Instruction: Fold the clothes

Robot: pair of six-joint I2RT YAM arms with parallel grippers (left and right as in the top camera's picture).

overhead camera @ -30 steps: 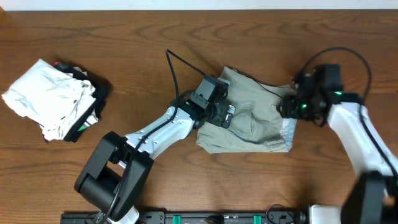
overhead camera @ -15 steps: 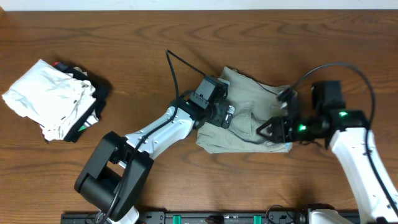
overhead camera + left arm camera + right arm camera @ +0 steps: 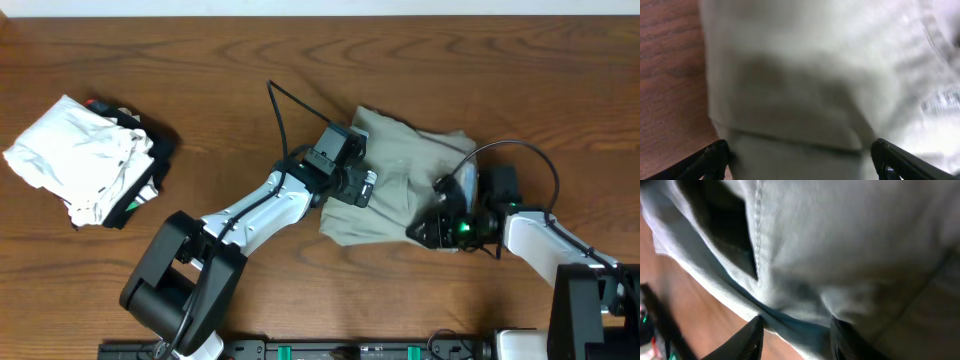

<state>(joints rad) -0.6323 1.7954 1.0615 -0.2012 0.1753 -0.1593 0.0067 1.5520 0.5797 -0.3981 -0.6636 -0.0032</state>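
Khaki-green shorts [image 3: 400, 180] are lying right of centre on the wooden table [image 3: 520, 80], kinda rumpled and bunched, with both arms on them. The left gripper [image 3: 368, 188] rests on the left part of the fabric. From its wrist cam the two fingertips sit way out at the bottom corners, so the jaws are spread wide with cloth underneath and nothing pinched. That view is pretty blurry, though you can make out a fold line across the fabric and a white printed label [image 3: 940, 100] off to the right.

The right gripper [image 3: 428, 230] is down at the lower right edge of the shorts. Its wrist cam shows the dark fingertips partly drawn together with a thick fold of the hem running between them, so it looks like it's pinching that edge. There's a stitched seam [image 3: 757, 235] running up from there, next to a dark gap in the cloth.

Over on the far left, well apart from all this, a crumpled white garment [image 3: 75, 160] sits on top of a black garment [image 3: 152, 165] with red and green bits poking out.
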